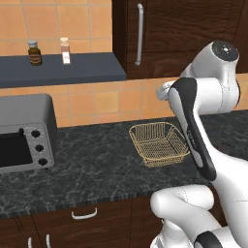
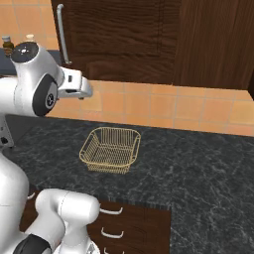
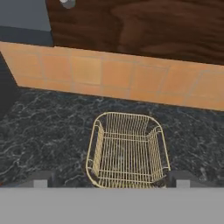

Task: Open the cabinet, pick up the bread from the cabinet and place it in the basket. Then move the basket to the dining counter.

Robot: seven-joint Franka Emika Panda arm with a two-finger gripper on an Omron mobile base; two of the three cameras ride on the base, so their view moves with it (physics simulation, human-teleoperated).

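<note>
at the far left of the left base view a grey toaster oven sits on the black speckled worktop, and above it a dark shelf carries two small jars. to the right of the shelf hangs the cabinet, dark brown wood, its door shut and its long silver bar handle upright.

below the cabinet and a little right of the handle, the basket stands flat on the worktop, near the tiled wall and well apart from the toaster oven. its golden wire mesh holds nothing.

the arm rises from the base at the lower right, folds at a high elbow near the cabinet's lower edge, and its forearm reaches forward with the hand held high in front of the basket, pointing forward and down. in the hand view the basket lies ahead and below, with the gripper high up and still short of it. the two dark fingertips stand wide apart, gripping nothing and touching nothing.

the bread cannot be seen in any of the views.
</note>
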